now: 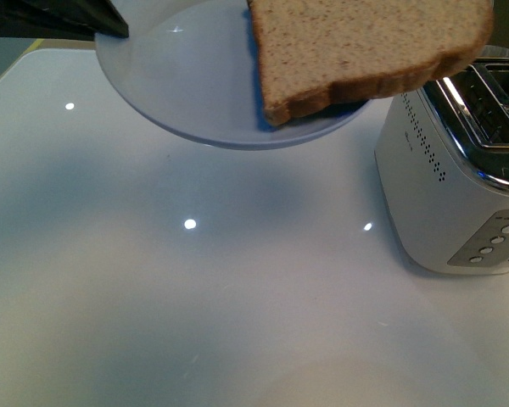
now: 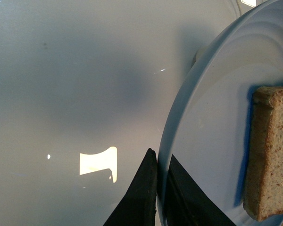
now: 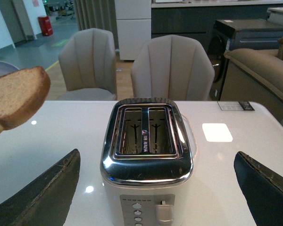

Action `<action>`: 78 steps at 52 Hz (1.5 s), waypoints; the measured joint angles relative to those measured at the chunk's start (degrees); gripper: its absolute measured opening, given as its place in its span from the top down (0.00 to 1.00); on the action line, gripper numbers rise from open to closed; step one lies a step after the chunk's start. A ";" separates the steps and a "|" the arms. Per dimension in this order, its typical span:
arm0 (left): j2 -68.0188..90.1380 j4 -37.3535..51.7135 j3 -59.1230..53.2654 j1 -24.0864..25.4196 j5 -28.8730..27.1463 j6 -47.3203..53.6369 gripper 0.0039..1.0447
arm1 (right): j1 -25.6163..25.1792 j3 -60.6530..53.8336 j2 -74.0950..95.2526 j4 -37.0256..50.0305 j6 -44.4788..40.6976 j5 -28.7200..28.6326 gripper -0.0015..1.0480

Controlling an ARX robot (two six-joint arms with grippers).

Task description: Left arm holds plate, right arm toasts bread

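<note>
**Bread hangs off the raised plate, to the left of the open right gripper**

Nearest me, the white counter (image 1: 195, 322) is glossy, with a soft shadow under the raised plate. The right gripper (image 3: 158, 154) does not show from the front. Its own camera shows its two dark fingers spread wide with nothing between them, aimed over the control side of the toaster (image 3: 146, 141).

The left gripper (image 2: 160, 162) is clamped on the rim of the plate (image 2: 203, 117), one finger above and one below. It holds the plate off the counter, nearer the left edge than the toaster is.

The bread (image 1: 365, 42) lies flat on the plate's right side. Its long axis runs crosswise, and one end sticks out past the rim toward the toaster. As I judge it, the bread sits up and to the left of the right gripper, while the slots are straight ahead of it. So the right arm would have to swing left for that overhanging end. It is the free arm and the one nearer that end.

The slice is light brown and speckled, with a darker crust and a rounded end. It looks soft and untoasted.

Farther on, the toaster stands toward the counter's right edge, with both slots empty. Beyond the far edge are two pale chairs (image 3: 172, 66).
</note>
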 joint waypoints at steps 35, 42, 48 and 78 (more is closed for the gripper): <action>0.00 1.97 0.00 -6.10 -0.83 -5.68 0.98 | -1.09 9.29 16.02 -20.28 11.63 -4.81 0.08; 0.00 1.95 0.00 -6.29 -0.87 -5.68 0.98 | -1.84 12.07 22.88 -16.85 14.67 -8.15 0.08; 0.00 1.95 0.00 -6.34 -1.01 -5.68 0.98 | -1.66 16.33 32.46 -8.68 17.11 -13.29 0.08; 0.00 1.95 0.00 -7.08 -1.18 -5.68 0.98 | 5.62 32.24 72.04 17.59 35.23 -26.01 0.08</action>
